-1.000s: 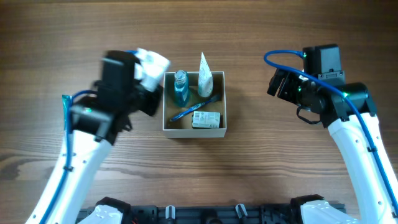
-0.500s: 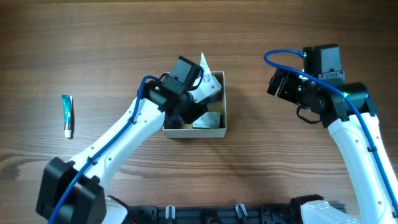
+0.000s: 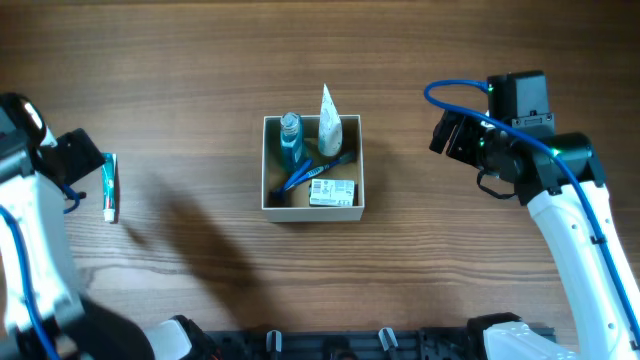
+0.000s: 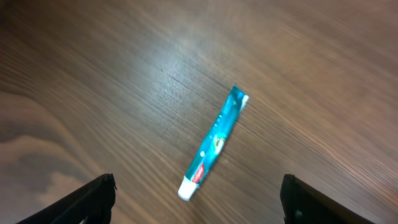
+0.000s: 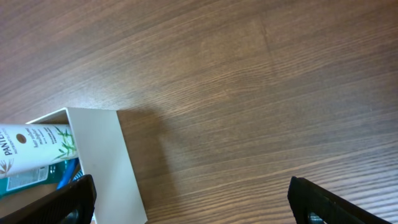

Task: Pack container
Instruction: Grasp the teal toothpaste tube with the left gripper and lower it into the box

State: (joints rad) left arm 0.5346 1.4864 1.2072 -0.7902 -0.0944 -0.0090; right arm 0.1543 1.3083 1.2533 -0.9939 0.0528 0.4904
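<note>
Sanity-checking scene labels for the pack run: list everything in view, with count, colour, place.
container: 1, white walls, tan inside, table centre
bottle: 1, blue, container's back-left corner
Pantene tube: 1, white, at container's back wall, sticking past the rim
toothbrush: 1, blue, diagonal inside container
small box: 1, white, container's front right
toothpaste tube: 1, teal with white cap, on table far left of container
table: 1, brown wood
left tool: 1, black, open above toothpaste tube
right tool: 1, black, open, empty, right of container
</note>
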